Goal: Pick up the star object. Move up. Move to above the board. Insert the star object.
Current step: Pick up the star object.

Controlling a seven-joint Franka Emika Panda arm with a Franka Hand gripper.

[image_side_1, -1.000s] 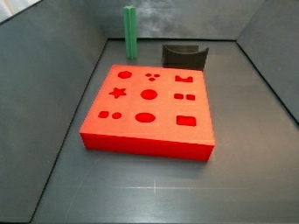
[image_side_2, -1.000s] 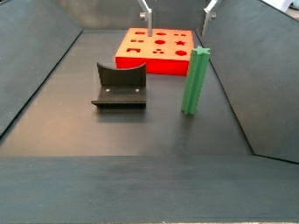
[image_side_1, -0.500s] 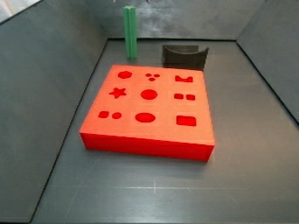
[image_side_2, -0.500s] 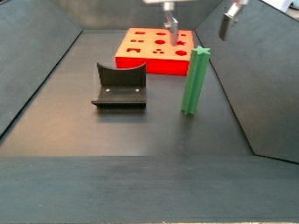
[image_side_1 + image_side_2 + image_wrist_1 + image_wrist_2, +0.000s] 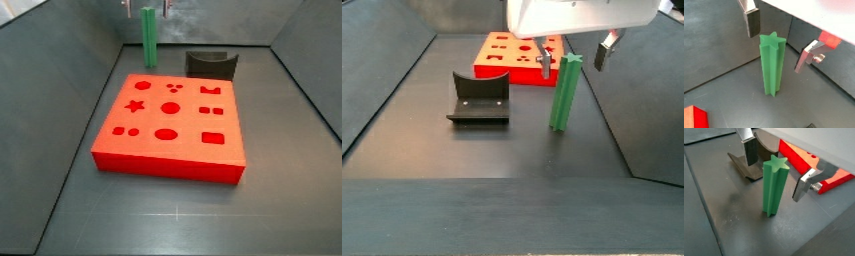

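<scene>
The star object [image 5: 565,95], a tall green star-section peg, stands upright on the dark floor beside the board; it shows in both wrist views [image 5: 772,67] [image 5: 774,190] and in a side view [image 5: 148,38]. My gripper [image 5: 575,57] is open, with one finger on each side of the peg's top and a gap at each side, touching nothing. It also shows in both wrist views [image 5: 779,40] [image 5: 777,168] and at the frame's edge in a side view [image 5: 147,7]. The red board [image 5: 147,150] with shaped holes lies flat [image 5: 502,70].
The fixture [image 5: 478,98], a dark L-shaped bracket, stands on the floor next to the board and near the peg; it also shows in a side view [image 5: 211,65] and a wrist view [image 5: 745,172]. Grey walls enclose the floor.
My gripper has moved from over the board toward the peg and come down, so its open fingers now straddle the peg's top. The peg and board have not moved.
</scene>
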